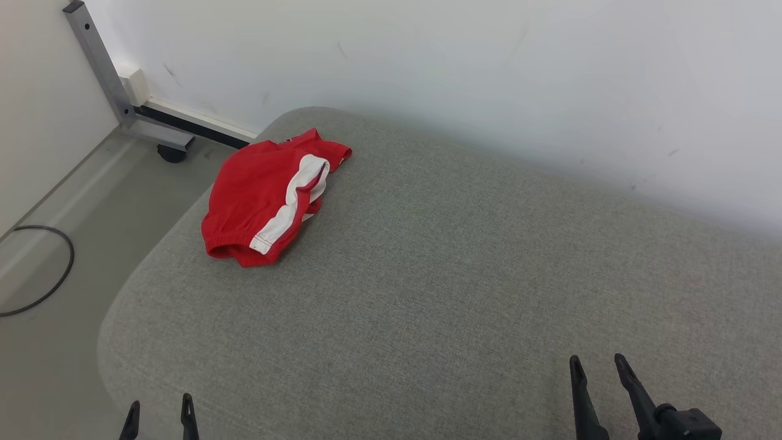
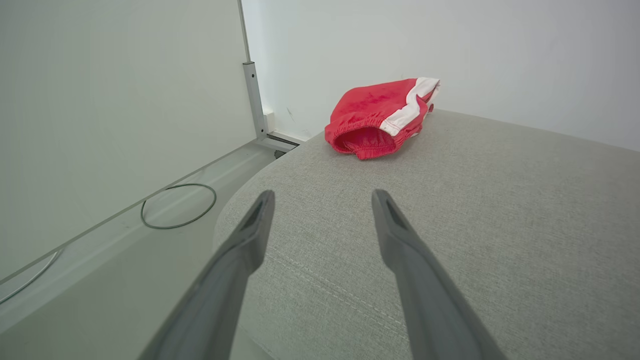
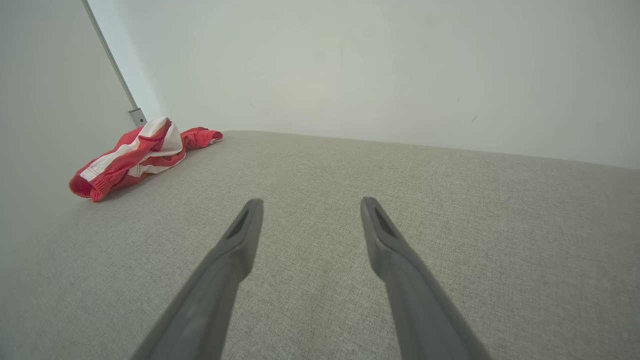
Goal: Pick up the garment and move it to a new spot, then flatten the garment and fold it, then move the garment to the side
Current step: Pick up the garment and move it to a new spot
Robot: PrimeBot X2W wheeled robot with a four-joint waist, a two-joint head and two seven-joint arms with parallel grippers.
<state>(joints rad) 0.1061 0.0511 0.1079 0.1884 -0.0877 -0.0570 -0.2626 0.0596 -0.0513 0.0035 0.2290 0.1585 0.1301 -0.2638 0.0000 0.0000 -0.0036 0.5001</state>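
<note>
The garment (image 1: 269,195) is a pair of red shorts with a white side stripe, lying crumpled near the far left corner of the grey upholstered surface (image 1: 458,275). The left wrist view shows the garment (image 2: 380,117) ahead beyond the fingers, its elastic waistband facing the camera. In the right wrist view the garment (image 3: 140,155) sits far off to the left. My left gripper (image 1: 160,406) is open at the near left edge, well short of the shorts. My right gripper (image 1: 599,363) is open at the near right, far from them. Both hold nothing.
A white wall (image 1: 489,73) runs close behind the surface. Left of the surface is bare floor with a black cable loop (image 1: 43,269) and a grey metal frame on a castor (image 1: 122,91). The surface's rounded left edge drops off near my left gripper.
</note>
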